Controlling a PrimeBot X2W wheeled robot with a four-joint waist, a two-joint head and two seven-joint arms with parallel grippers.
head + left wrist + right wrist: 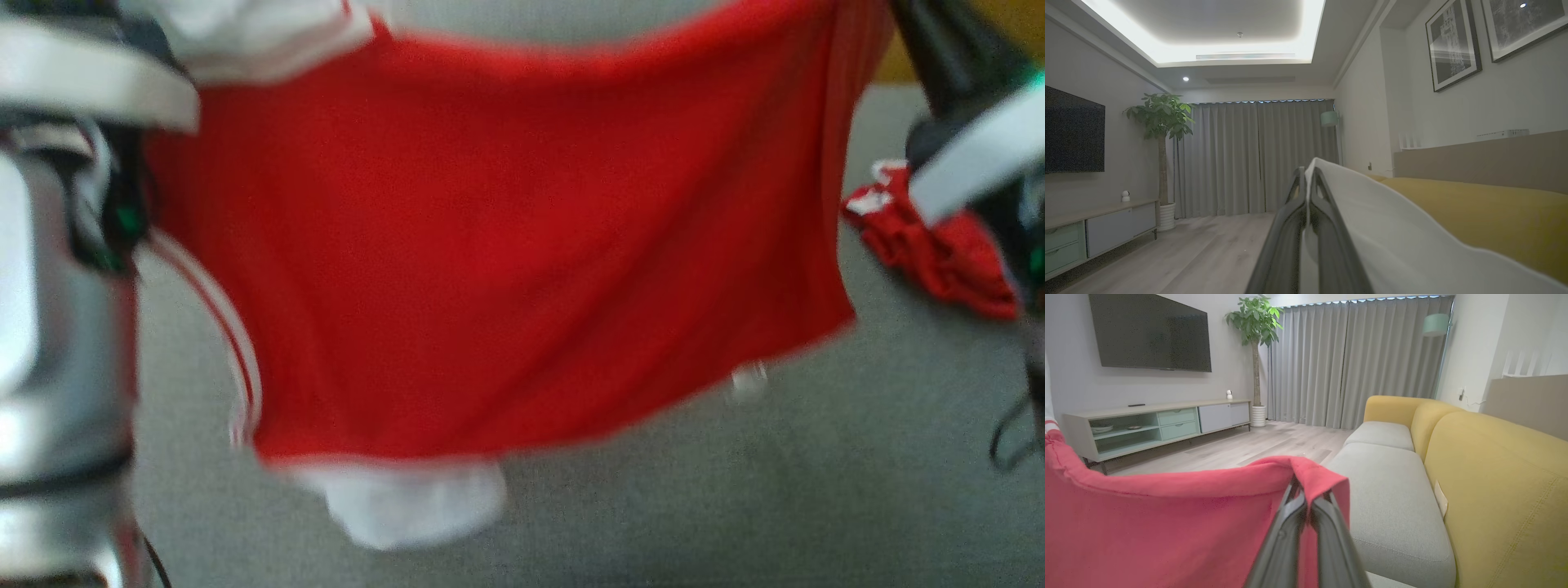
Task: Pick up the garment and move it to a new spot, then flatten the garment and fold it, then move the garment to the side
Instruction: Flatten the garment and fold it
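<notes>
While it hung between the two arms, the red garment [506,245] was spread out as a wide sheet above the grey sofa seat [735,523]. Its top edge sagged between the two grippers, and a white panel drooped from its lower left corner. The head view was blurred, so finer detail of the cloth could not be made out.

The left gripper [1308,179] had its fingers pressed together on a white part of the garment, which draped off to the right of them. The right gripper [1308,498] was likewise pinched tight on a red corner that folded over its fingertips, with the rest of the cloth sagging away to the left.

A second, crumpled red cloth [939,245] lay on the seat at the right, well apart from the hanging garment. Beyond the grippers stood the yellow backrest [1502,477], a television [1151,335], a potted plant [1255,318] and grey curtains [1355,359].
</notes>
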